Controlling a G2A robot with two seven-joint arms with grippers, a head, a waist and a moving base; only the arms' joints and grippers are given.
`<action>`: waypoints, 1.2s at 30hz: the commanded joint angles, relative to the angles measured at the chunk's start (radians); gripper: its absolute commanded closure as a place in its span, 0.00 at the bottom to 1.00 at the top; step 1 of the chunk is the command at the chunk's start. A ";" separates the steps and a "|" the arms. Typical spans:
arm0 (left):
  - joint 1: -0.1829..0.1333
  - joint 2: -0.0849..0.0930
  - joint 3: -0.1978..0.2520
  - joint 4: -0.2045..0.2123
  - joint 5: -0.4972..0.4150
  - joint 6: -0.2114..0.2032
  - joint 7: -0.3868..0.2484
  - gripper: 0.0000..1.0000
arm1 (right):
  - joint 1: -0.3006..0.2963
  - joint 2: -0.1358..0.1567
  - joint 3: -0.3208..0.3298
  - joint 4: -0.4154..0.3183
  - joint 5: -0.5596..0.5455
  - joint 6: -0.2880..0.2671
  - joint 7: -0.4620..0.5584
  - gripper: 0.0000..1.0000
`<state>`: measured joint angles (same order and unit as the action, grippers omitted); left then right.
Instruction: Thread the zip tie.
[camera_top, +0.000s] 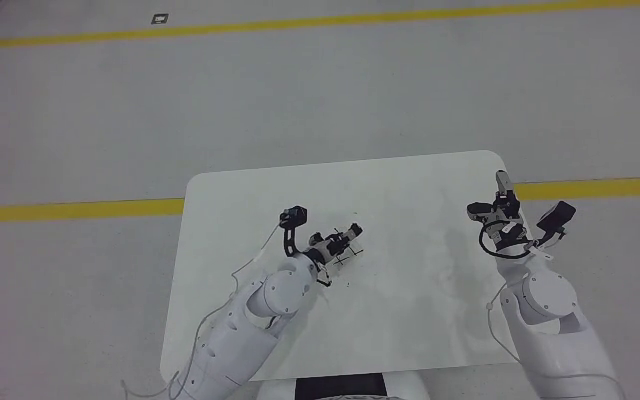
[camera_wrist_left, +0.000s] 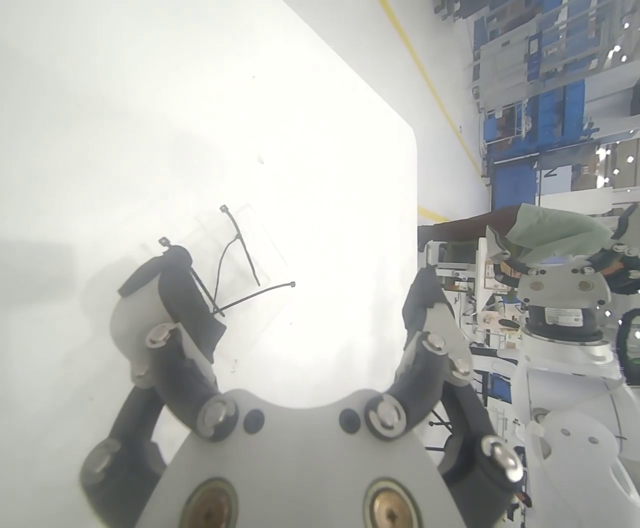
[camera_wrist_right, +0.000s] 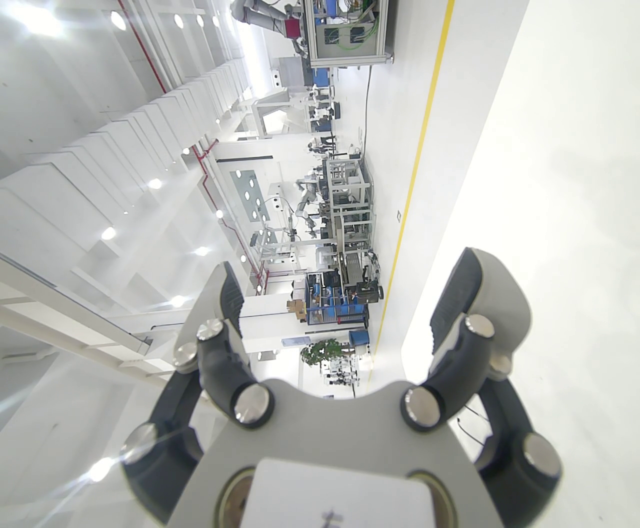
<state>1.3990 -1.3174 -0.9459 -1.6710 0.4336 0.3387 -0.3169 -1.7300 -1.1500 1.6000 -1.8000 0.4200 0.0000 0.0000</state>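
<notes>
Thin black plastic zip ties lie loosely crossed on the white rounded-corner table, well below the left jaws. These jaws stand released, probably poised to pinch one tie. The right jaws, also released, hang empty near the table's right edge.

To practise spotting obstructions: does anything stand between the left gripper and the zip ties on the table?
Nothing visible does. The open left gripper hangs well above the table, with the loose zip ties lying below its fingertips. A faint outline around them might be clear wrapping.
</notes>
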 joint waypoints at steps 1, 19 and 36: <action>0.012 0.001 -0.013 -0.028 0.010 0.001 -0.009 0.00 | 0.000 0.000 0.000 0.000 0.000 0.000 0.000 0.00; 0.198 -0.114 -0.189 -0.243 0.511 0.001 -0.423 0.00 | 0.000 0.000 0.000 0.000 0.000 0.000 0.000 0.00; 0.211 -0.188 -0.218 -0.234 0.534 -0.003 -0.543 0.00 | 0.000 0.000 0.000 0.000 0.000 0.000 0.000 0.00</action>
<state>1.6221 -1.5033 -1.1621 -1.9205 1.0518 0.3383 -0.8335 -1.7300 -1.1500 1.6000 -1.8000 0.4200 0.0000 0.0000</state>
